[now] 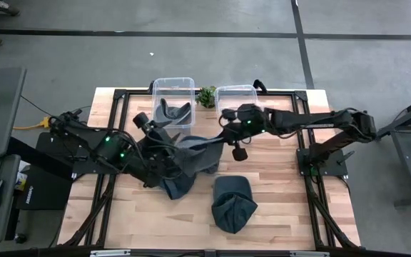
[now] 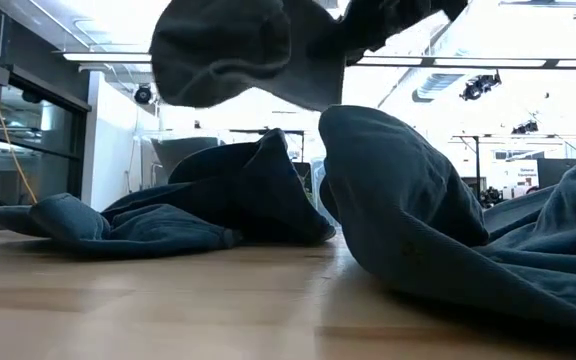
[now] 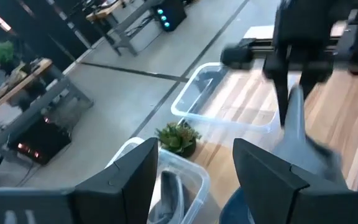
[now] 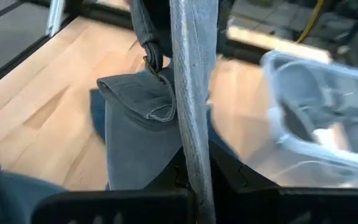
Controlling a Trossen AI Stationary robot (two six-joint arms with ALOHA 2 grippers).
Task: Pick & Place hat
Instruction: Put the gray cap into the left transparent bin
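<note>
Wooden tabletop (image 1: 284, 207) on black frame, grey concrete floor (image 1: 227, 61) around.

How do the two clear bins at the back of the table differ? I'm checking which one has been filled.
The left bin holds a dark hat, while the right bin shows no hat inside. The left gripper overlaps the front edge of the left bin, and the right gripper and its arm reach across the front of the right bin. Both are clear plastic, open-topped, and flank the small plant.
</note>
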